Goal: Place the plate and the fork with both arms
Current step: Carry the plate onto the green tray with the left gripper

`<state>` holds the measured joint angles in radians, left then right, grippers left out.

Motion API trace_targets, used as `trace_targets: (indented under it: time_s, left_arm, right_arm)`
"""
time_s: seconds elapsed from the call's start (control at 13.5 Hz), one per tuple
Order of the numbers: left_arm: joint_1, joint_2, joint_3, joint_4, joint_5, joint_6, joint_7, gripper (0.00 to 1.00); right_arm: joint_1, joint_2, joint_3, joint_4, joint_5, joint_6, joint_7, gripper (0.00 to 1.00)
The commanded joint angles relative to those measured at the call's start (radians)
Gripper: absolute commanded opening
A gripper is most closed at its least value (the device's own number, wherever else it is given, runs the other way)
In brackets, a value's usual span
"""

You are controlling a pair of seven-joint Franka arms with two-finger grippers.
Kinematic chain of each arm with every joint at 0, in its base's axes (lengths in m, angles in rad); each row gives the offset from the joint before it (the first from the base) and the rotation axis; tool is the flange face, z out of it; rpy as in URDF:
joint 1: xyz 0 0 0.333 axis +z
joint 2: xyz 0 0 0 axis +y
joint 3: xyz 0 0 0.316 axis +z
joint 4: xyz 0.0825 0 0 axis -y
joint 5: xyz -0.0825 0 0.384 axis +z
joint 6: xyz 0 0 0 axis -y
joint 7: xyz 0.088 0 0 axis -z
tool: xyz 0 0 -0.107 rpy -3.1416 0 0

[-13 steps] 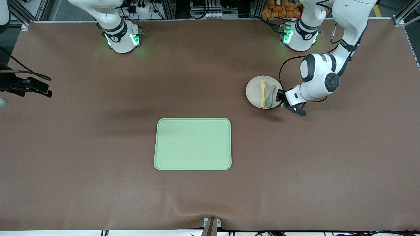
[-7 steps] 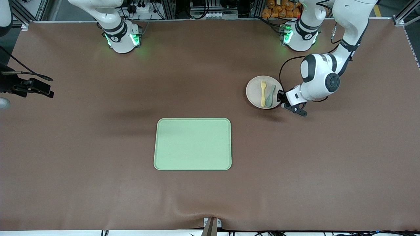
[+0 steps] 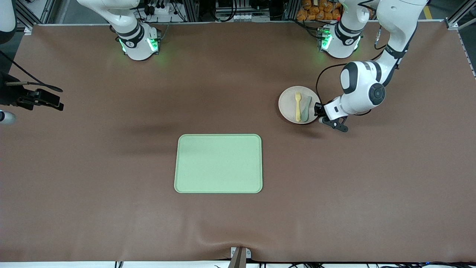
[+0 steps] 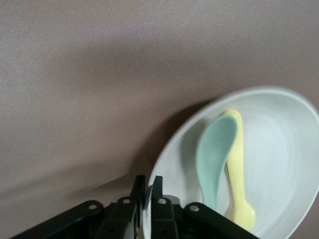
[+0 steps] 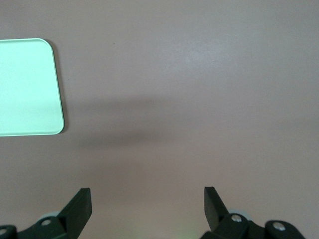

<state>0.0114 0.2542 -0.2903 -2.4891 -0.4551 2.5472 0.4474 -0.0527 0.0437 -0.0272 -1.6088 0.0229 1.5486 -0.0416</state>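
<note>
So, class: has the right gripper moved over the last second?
Yes. In the front view the right gripper has crept toward the tray, away from the table's end, and sits slightly lower.

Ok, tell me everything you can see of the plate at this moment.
The plate is round, shallow and off-white with a low rim, and looks like matte plastic. It sits on the brown table toward the left arm's end, farther from the front camera than the green tray. A yellow fork and a grey-green spoon lie side by side in it. The left gripper is shut on its rim.
</note>
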Motion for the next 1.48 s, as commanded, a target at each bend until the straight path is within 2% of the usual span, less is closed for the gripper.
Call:
trace_targets:
  time_s: [0.0, 0.37, 0.59, 0.96, 1.41]
  left_arm:
    - [0.01, 0.011, -0.009, 0.01, -0.031, 0.015, 0.027, 0.04]
    - [0.009, 0.007, -0.009, 0.03, -0.033, 0.007, 0.027, 0.0]
    - [0.01, 0.01, -0.009, 0.082, -0.033, -0.059, 0.027, 0.0]
    - [0.013, 0.016, -0.006, 0.251, -0.033, -0.247, 0.01, 0.0]
    - [-0.024, 0.14, -0.007, 0.487, -0.016, -0.309, -0.062, 0.0]
  right_arm:
    - [0.014, 0.005, -0.002, 0.009, 0.015, -0.01, 0.012, 1.0]
    - [0.034, 0.005, -0.002, 0.012, 0.015, -0.002, 0.014, 1.0]
    - [0.045, 0.007, -0.002, 0.012, 0.019, 0.001, 0.017, 1.0]
    - [0.057, 0.025, -0.002, 0.012, 0.037, 0.007, 0.017, 1.0]
    - [0.103, 0.054, -0.002, 0.013, 0.058, 0.031, 0.019, 1.0]
